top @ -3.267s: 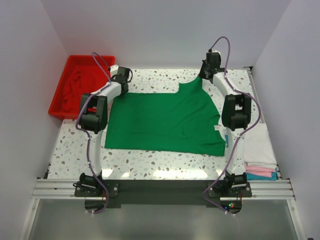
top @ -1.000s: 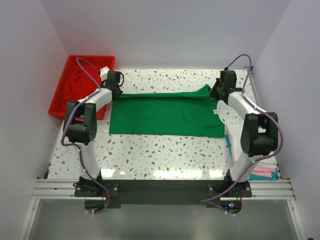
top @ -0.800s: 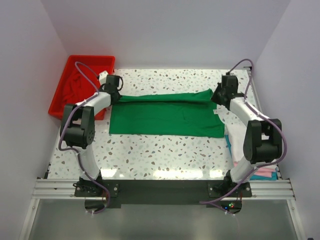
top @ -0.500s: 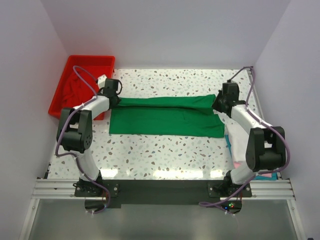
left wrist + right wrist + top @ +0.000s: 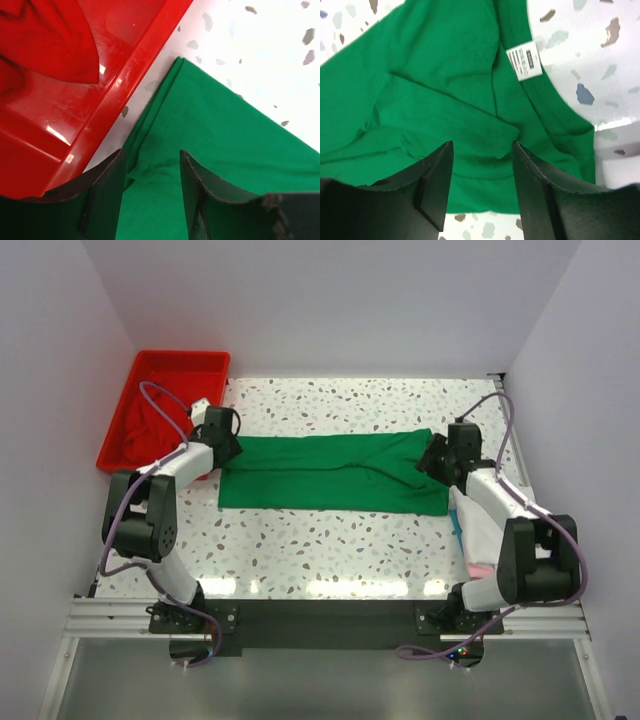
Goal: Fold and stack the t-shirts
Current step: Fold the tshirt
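Observation:
A bright green t-shirt [image 5: 330, 475] lies folded into a long flat band across the middle of the table. My left gripper [image 5: 228, 448] hovers over its left end, open, nothing between the fingers [image 5: 106, 186]; green cloth [image 5: 225, 145] lies flat below. My right gripper [image 5: 438, 458] is over the right end, also open and empty, above a rumpled fold [image 5: 470, 125] near the white neck label [image 5: 524, 60]. A dark red t-shirt [image 5: 150, 418] sits in the tray. White [image 5: 482, 530], teal [image 5: 456, 524] and pink [image 5: 481, 569] shirts lie stacked at the right, mostly hidden by the right arm.
The red plastic tray [image 5: 205, 362] stands at the back left; its rim [image 5: 135, 60] is right beside the left gripper and the shirt's corner. Speckled tabletop [image 5: 330, 550] stretches in front of the green shirt. Walls close in on both sides.
Both grippers carried the shirt's far edge toward the near side, folding it into a band. Both have opened and let the cloth go.

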You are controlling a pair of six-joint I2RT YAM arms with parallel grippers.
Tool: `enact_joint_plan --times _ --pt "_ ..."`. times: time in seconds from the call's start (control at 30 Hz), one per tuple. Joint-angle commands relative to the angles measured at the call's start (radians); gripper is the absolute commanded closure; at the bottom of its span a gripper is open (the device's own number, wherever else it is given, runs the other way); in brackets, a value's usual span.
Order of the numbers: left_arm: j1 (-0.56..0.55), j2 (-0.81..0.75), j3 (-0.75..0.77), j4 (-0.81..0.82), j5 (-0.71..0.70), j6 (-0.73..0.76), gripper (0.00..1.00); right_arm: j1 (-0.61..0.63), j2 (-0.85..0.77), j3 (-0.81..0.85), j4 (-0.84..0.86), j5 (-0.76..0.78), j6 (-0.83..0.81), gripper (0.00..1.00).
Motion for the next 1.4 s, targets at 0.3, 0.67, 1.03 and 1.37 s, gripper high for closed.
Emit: enact_joint_plan --times 0.3,0.67,1.03,1.37 --pt "-0.039 -0.035 0.072 -0.005 0.107 0.055 0.53 0.049 0.130 0.213 -0.016 -0.019 -0.019 0.48" --pt "-0.127 0.060 0.122 0.013 0.142 0.066 0.57 0.170 0.417 0.516 -0.057 0.033 -0.068 0.51" --pt "-0.131 0.041 0.098 0.014 0.156 0.083 0.58 0.257 0.523 0.579 -0.091 0.202 -0.074 0.50" --pt "-0.131 0.034 0.076 0.016 0.163 0.084 0.58 0.287 0.563 0.577 -0.080 0.278 -0.054 0.55"
